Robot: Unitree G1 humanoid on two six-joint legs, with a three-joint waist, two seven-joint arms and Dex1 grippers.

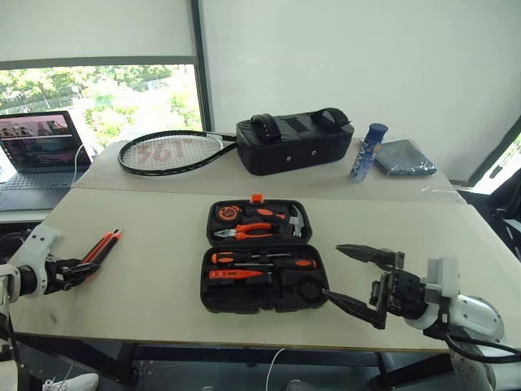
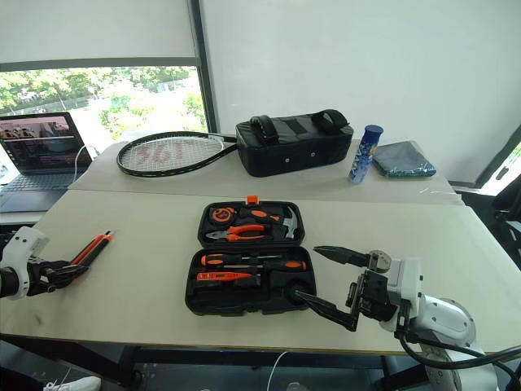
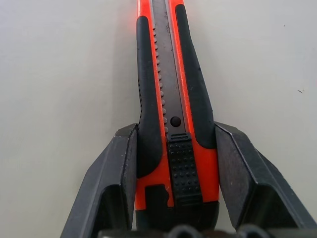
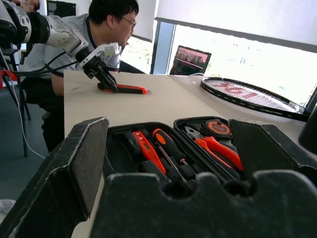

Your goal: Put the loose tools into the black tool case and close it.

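The black tool case lies open in the middle of the table. Two screwdrivers and a slim orange tool sit in its near half. Its far half holds pliers, a hammer and a tape measure. The orange-black utility knife lies flat on the table at the far left. My left gripper is at its near end, and both fingers press against the handle's sides. My right gripper hangs open just right of the case's front corner, holding nothing.
On the far table lie a racket, a black fabric bag, a blue can and a grey cloth. A laptop stands at the back left. A person sits beyond the table's left end.
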